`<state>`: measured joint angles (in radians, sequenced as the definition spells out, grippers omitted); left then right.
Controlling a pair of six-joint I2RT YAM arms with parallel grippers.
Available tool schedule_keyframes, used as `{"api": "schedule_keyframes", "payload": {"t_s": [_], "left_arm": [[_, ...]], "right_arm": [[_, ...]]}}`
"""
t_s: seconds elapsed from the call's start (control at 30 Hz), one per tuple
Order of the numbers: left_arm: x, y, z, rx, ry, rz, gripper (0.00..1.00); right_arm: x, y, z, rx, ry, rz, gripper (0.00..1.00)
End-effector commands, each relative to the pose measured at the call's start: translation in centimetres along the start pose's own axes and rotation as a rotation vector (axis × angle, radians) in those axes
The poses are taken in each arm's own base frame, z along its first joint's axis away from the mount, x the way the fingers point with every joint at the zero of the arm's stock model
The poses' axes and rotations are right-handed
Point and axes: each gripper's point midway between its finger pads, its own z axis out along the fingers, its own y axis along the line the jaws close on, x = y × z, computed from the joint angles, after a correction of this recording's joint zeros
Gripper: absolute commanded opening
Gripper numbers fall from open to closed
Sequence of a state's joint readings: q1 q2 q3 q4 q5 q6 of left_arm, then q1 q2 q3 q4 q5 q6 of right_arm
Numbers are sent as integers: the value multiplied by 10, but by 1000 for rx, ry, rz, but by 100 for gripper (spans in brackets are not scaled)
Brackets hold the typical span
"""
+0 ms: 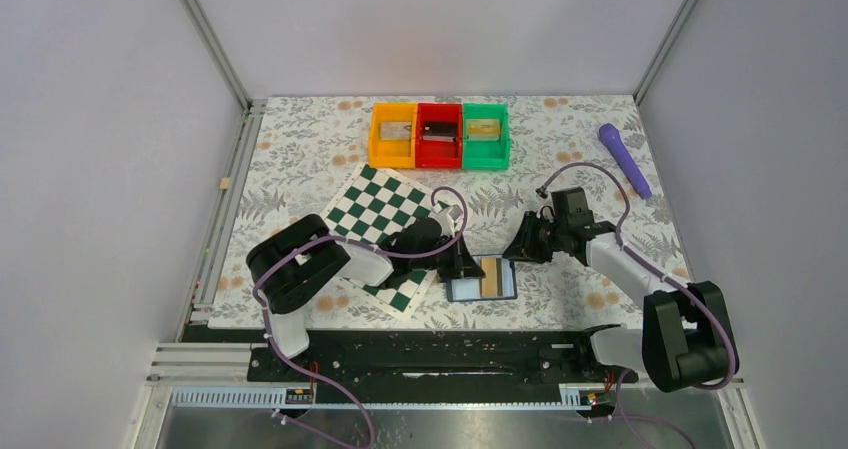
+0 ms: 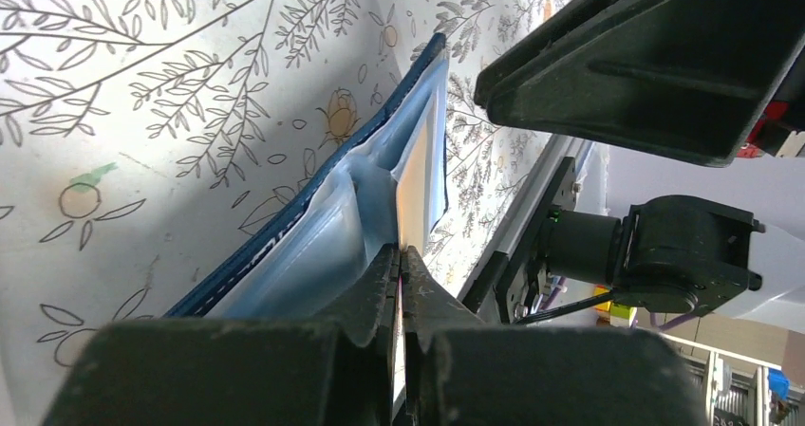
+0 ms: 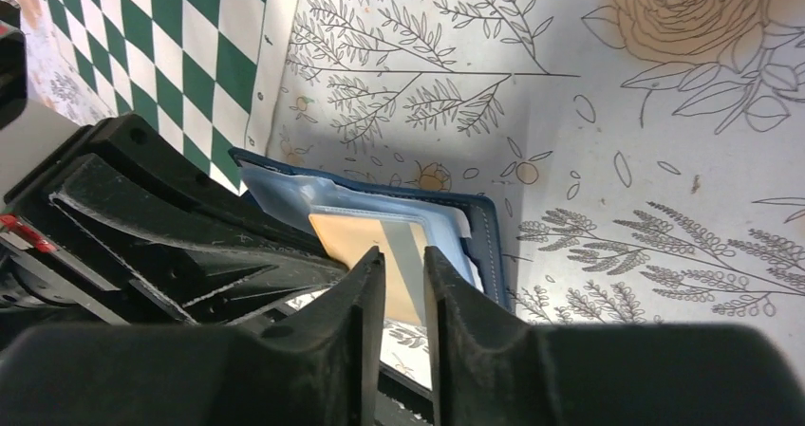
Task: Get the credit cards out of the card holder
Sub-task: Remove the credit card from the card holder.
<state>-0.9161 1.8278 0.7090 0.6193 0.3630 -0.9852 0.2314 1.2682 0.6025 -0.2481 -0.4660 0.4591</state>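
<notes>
While both arms lean in over the desk [image 1: 300, 139] (floral cover), items lie as follows:

- Card holder [image 1: 465, 290]: blue bifold, lying open and flat at near-centre of desk, just right of chessboard mat [image 1: 375, 204], btwn the two claws. Pale inner lining creased near its fold.
- Credit card [image 1: 492, 279]: tan-gold w/ dark stripe, sitting in holder's right half, partly under a clear pocket. Only one card made out; others can't tell.
- Left claw [image 1: 466, 267]: low at holder's left part, jaws closed tight on the edge of the tan-gold card. Wrist view shows the card's edge at the tips.
- Right claw [image 1: 514, 253]: above holder's right side, jaws a narrow gap apart, nothing btwn them. In its wrist view the tips frame the card's stripe; contact w/ card can't tell.
- Orange bin [image 1: 392, 134], red bin [image 1: 438, 134], green bin [image 1: 485, 134]: in a row, touching side to side, far-centre of desk. Each w/ a small flat item inside, too small to ID.
- Purple stick-like obj. [image 1: 625, 159]: lying far right, well apart from holder.
- Chessboard mat: green/white, turned at an angle, partly under left arm.
</notes>
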Motion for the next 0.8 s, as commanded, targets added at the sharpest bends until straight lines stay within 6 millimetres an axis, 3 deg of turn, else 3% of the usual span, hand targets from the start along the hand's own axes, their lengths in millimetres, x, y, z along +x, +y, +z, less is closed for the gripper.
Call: {"api": "schedule_keyframes", "payload": {"t_s": [0.0,0.23,0.4,0.77], "left_arm": [[-10,-29,2,107,-3,58,0],[-6,-34,0,166,3,58,0],[-8,-41,-3,258,-8,40,0],[-9,-22,-6,219,-11,18,0]], "right_arm": [[-5,13,-2,-46,-7,-1,31],[4,8,7,-63,41,-3,42],[7,13,12,-111,60,-10,42],[15,7,21,-124,85,30,45]]}}
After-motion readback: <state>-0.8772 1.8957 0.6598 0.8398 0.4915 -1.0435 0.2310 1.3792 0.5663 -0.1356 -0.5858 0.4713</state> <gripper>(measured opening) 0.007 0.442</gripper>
